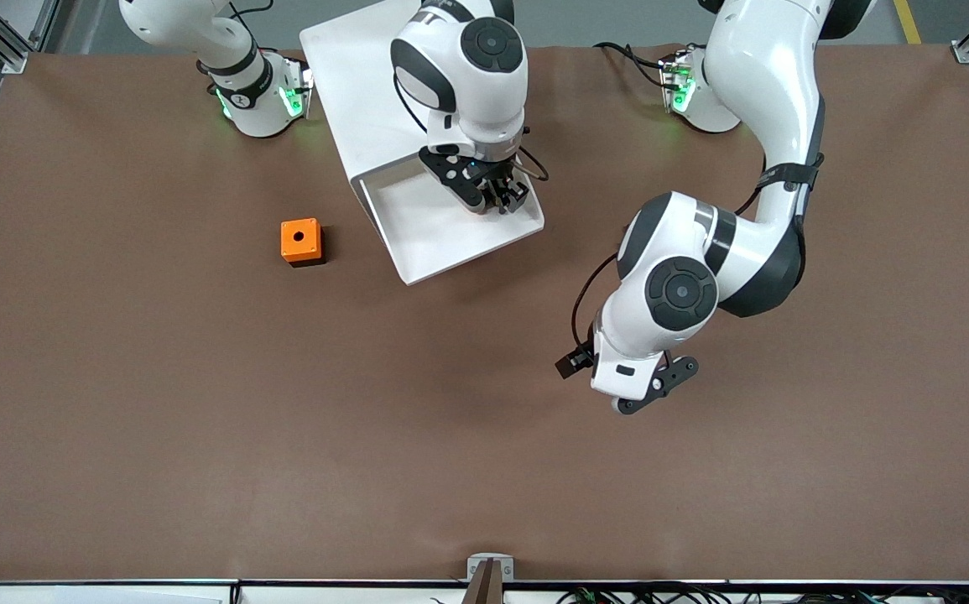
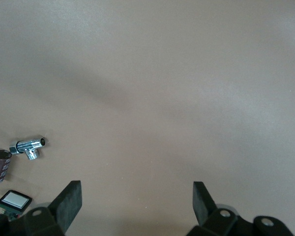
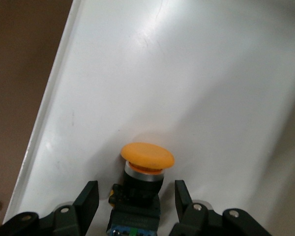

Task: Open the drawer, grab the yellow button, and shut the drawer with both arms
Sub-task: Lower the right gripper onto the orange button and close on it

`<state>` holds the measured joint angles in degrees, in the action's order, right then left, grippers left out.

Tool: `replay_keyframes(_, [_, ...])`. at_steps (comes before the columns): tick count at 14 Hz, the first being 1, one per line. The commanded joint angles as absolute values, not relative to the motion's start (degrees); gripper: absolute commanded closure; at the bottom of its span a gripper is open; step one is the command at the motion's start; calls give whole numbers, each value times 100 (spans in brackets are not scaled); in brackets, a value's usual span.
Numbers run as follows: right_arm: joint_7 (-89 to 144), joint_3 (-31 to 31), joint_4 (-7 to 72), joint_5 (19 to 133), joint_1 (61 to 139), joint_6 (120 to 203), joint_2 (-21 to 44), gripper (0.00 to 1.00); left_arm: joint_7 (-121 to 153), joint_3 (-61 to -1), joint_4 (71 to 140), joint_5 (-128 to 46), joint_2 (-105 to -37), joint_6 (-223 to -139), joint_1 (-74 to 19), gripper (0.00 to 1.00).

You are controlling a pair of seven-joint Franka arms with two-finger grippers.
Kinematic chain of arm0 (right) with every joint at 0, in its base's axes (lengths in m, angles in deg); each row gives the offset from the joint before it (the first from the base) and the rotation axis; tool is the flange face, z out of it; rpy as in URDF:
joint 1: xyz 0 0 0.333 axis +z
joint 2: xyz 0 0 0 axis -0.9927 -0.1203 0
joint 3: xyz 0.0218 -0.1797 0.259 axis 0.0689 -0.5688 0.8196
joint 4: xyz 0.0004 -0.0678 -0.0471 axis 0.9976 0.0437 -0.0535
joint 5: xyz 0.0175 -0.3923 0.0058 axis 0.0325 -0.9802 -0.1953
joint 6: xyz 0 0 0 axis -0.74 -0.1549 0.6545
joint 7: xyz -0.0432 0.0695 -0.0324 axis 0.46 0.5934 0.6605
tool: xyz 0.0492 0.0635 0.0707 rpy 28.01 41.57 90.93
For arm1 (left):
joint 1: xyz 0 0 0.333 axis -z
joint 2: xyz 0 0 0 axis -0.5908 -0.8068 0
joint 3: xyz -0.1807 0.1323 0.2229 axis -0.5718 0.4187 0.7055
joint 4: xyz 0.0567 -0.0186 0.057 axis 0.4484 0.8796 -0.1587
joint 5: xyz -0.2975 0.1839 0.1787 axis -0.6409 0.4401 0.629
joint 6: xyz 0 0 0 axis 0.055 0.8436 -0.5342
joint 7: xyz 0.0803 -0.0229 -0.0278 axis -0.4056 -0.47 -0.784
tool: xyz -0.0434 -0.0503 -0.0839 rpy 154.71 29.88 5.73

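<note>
1. From the front view, the drawer (image 1: 442, 231) stands pulled out of the white cabinet (image 1: 358, 75) toward the front camera, its long sides slanting toward the left arm's end of the counter (image 1: 199, 403). The right hand (image 1: 494, 198) is down inside the drawer, at the side toward the left arm, and hides whatever lies under it. An orange cube (image 1: 301, 241) with a hole sits on the counter beside the drawer, toward the right arm's end. The left hand (image 1: 618, 387) hangs over bare counter, well apart from the drawer; the left arm waits.

2. The left wrist view shows the left hand (image 2: 136, 196) with fingers spread wide and nothing between them. Only here do a small metal fitting (image 2: 29, 146), a dark cylinder (image 2: 0, 166) and a black-and-white part (image 2: 14, 200) show on the counter.

3. Only the right wrist view shows the button (image 3: 142, 184): it lies on the drawer floor (image 3: 196, 88), its long axis running between the fingers (image 3: 87, 197), orange cap pointing away from the wrist, blue block nearest it. The right hand (image 3: 135, 196) straddles the black body, partly closed, with slim gaps on both sides.
</note>
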<state>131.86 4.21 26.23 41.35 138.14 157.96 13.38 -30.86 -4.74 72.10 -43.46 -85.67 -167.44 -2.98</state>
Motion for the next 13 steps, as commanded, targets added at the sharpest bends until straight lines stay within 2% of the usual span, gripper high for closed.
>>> replay_keyframes(1, [13287, 387, 2488, 4058, 13873, 15736, 1272, 33, -3034, -424, 7354, -4218, -8442, -16813, -238, 1])
replay_keyframes(5, [13278, 387, 2470, 4110, 13864, 15762, 1272, 59, -3034, -424, 7354, -4218, -8450, -16813, -238, 1])
replay_keyframes(9, [13278, 387, 2435, 4137, 13855, 15771, 1272, 92, -3034, -424, 7354, -4218, -8450, -16813, -238, 1])
replay_keyframes(11, [13270, 387, 2391, 4137, 13820, 15771, 1272, 100, -3034, -424, 7354, -4218, -8450, -16813, -238, 1])
replay_keyframes(13, [13191, 369, 2338, 4137, 13785, 15762, 1272, 100, -3034, -424, 7354, -4218, -8450, -16813, -238, 1])
